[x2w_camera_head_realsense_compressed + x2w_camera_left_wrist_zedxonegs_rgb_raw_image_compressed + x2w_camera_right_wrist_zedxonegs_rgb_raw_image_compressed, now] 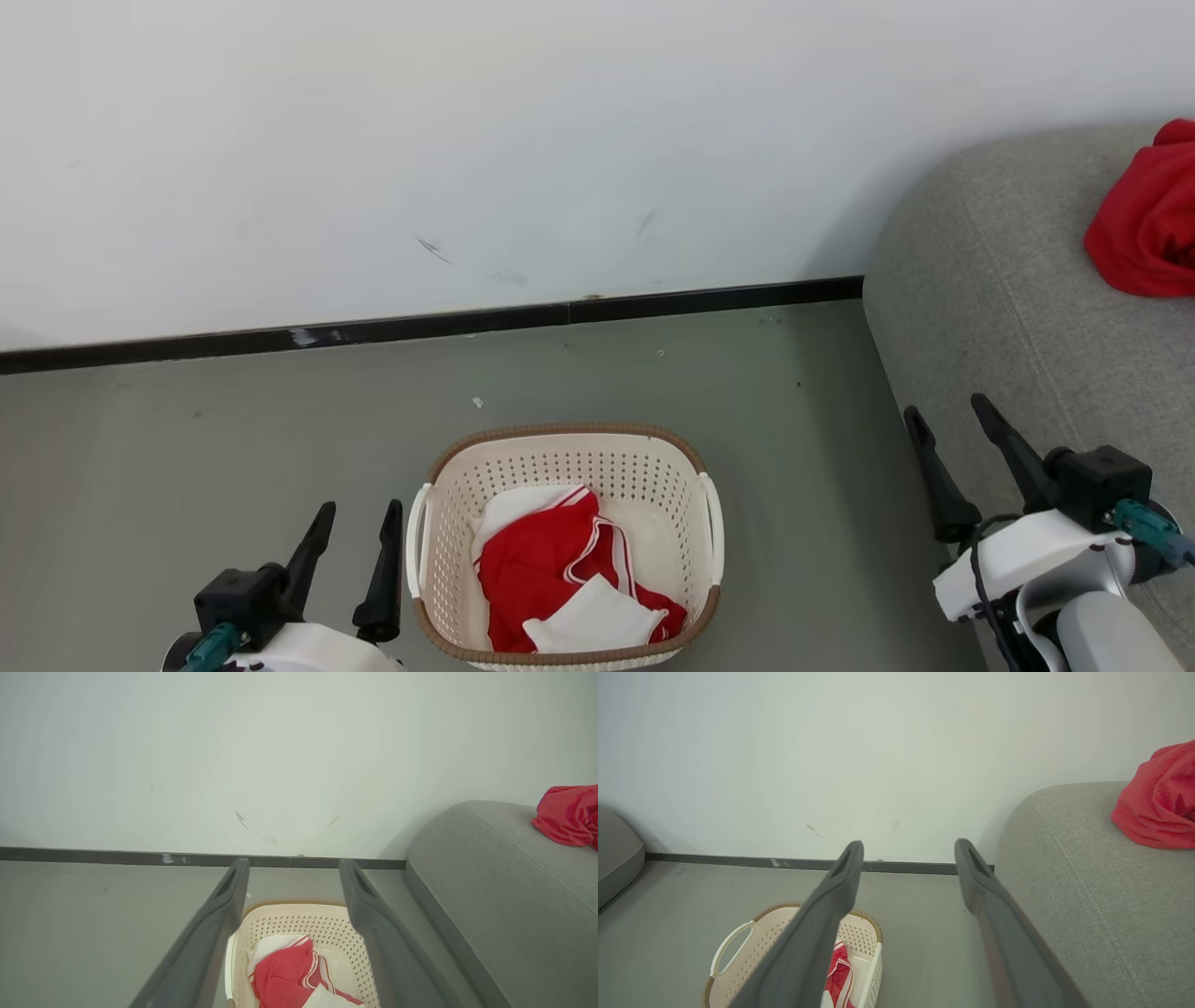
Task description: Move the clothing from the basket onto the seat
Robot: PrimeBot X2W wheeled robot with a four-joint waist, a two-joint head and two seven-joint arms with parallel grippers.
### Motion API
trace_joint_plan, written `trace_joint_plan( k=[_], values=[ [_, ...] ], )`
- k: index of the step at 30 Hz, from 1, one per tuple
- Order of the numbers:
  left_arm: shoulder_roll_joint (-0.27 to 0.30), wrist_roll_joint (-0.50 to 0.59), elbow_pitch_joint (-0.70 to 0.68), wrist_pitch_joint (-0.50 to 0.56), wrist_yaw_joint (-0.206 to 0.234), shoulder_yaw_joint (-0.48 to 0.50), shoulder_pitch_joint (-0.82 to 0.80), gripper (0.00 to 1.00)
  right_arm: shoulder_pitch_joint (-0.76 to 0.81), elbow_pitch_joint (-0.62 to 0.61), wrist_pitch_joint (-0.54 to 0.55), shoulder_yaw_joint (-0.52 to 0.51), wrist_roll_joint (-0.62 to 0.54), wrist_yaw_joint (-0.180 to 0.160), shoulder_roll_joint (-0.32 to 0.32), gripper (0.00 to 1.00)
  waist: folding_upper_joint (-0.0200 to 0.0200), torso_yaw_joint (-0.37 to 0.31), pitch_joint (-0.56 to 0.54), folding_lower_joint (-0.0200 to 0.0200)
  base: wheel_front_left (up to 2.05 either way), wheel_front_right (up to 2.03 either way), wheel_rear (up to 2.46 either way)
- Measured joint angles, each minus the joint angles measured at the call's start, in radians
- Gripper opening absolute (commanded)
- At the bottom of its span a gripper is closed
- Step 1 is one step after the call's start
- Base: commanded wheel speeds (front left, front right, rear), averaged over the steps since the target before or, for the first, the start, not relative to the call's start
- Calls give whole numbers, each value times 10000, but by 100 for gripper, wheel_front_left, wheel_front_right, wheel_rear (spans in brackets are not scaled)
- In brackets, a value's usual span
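At 2 o'clock in the head view, the grey seat [1008,308] runs off the frame. Down at 6 o'clock the basket [560,432] stands on the floor [187,448], apart from the seat, with red-and-white clothing [537,560] heaped inside. A bunched red garment [1144,233] lies on the seat at 3 o'clock. The left gripper [360,505] at 8 o'clock and the right gripper [945,405] at 4 o'clock both have their fingers spread and hold nothing. The right wrist view adds a grey cushion edge [616,854] at 9 o'clock and the basket's looped handle [731,947].
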Motion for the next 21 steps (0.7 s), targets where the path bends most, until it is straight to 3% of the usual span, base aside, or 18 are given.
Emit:
trace_joint_plan(
  k=[21],
  values=[
    [-15, 0, 176, -2, -132, -2, 920, 100, 1473, -347, 0, -33, -569, 0, 318, 100, 0, -77, -1227, 0, 0, 0, 0]
  ],
)
